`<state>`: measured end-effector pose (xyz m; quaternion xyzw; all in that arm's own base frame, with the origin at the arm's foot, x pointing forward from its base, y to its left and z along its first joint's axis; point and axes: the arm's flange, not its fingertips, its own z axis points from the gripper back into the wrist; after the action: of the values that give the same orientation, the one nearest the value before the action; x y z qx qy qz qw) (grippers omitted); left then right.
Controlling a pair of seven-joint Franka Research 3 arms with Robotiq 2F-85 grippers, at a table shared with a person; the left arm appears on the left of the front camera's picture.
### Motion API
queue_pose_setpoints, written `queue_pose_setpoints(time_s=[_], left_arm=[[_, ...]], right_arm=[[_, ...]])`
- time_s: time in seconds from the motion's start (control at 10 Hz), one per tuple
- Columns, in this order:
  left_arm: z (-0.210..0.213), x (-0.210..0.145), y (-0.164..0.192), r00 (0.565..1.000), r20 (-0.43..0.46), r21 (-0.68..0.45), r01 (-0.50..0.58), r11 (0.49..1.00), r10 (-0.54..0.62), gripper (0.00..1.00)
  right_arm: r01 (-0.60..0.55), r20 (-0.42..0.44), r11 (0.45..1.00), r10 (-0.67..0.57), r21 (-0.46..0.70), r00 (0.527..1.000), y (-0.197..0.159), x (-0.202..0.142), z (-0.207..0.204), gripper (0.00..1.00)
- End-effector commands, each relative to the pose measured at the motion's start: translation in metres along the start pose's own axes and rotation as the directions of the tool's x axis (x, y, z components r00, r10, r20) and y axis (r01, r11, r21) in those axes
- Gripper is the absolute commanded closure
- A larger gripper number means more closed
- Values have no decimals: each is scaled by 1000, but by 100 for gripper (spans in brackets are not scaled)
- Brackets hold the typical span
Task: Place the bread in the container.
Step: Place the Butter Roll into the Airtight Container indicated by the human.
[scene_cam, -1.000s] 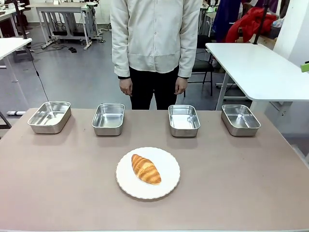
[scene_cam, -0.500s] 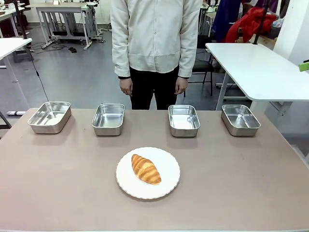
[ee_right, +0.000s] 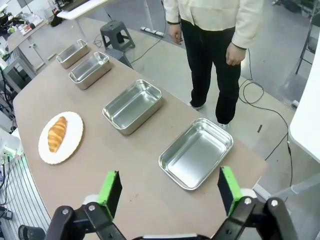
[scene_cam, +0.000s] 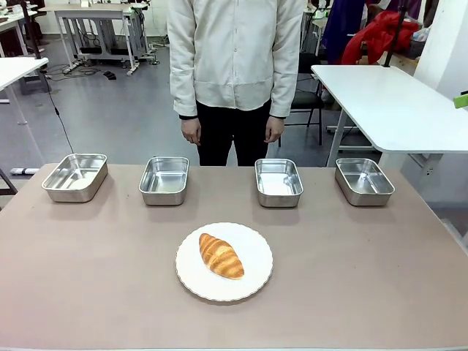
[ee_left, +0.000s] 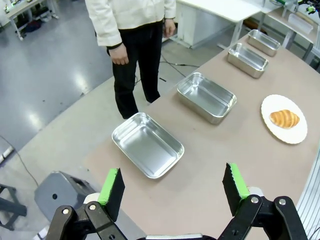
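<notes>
A smooth grey floor (scene_cam: 124, 110) fills the upper left of the front view, glossy enough to throw back pale patches of overhead light. A matte taupe tabletop (scene_cam: 88, 292) spans the lower half of the frame. At the right, a white desk (scene_cam: 395, 102) on a white leg reaches in from the edge, with a black chair (scene_cam: 311, 95) behind it. Another white table (scene_cam: 14, 69) cuts in at the left edge. Metal-framed benches (scene_cam: 95, 22) stand along the top left. A black cable (scene_cam: 62, 121) trails over the floor. In the right wrist view a grey stool (ee_right: 117, 34) stands near the top centre.
</notes>
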<state>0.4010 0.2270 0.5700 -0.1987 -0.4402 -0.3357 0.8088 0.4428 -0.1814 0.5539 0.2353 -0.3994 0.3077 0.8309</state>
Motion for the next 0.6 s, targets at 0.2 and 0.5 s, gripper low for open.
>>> queue_pose_setpoints(time_s=[0.2, 0.5], left_arm=[[3, 0, 0, 1000, 11, -7, 10, 1000, -10, 0], [3, 0, 0, 1000, 11, -7, 10, 1000, -10, 0]], right_arm=[[-1, 7, 1000, 1, 5, 1000, 0, 0, 0, 0], [-1, 7, 1000, 1, 5, 1000, 0, 0, 0, 0]])
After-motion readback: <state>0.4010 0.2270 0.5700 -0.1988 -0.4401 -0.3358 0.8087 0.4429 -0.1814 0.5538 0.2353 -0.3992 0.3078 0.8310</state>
